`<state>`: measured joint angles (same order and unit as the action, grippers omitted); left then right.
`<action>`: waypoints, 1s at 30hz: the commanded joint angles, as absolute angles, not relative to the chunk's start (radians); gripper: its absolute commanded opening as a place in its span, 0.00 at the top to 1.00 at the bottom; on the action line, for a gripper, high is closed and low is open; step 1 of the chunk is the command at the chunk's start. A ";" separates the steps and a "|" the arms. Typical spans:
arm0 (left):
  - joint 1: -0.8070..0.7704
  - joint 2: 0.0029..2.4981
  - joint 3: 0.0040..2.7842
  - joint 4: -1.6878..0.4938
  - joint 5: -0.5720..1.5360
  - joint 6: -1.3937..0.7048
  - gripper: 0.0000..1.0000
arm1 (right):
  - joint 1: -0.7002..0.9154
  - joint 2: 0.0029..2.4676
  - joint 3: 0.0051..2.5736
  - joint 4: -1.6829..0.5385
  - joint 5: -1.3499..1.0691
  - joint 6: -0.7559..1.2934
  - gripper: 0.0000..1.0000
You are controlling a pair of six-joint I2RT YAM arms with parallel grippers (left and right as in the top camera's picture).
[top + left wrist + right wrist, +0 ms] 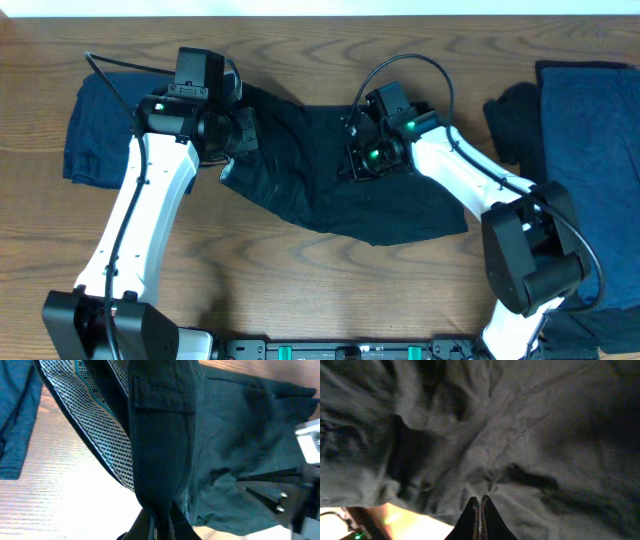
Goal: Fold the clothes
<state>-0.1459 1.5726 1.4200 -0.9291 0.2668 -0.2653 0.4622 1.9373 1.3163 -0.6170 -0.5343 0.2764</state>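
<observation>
At the middle of the table (300, 290), the black garment (330, 190) lies rumpled. It looks thin and limp, likely to sag. Only the left claw (161, 516) is pinched closed on it — its edges seem the surest hold.

You have a brown wood-grain table (300, 290) before you. A crumpled black fabric garment (330, 190) lies spread across its middle. At the far left sits a folded navy blue garment (95, 130). Along the right edge lies a flat navy blue cloth (590, 130), with a bunched black cloth (512, 120) against its left side.
</observation>
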 commanded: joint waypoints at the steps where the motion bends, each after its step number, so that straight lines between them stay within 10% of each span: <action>1: -0.147 1.551 1.453 -0.931 0.327 -0.272 0.94 | 0.501 2.002 1.318 -0.619 -0.476 0.258 0.97; 30: -0.147 1.551 1.550 -0.941 0.509 -0.312 0.94 | 0.416 2.048 1.465 -0.609 -0.479 0.220 0.99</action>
<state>-0.1463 1.5726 1.5211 -0.9398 0.4900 -0.3073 0.4335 2.0773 1.4475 -0.6235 -0.4923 0.2394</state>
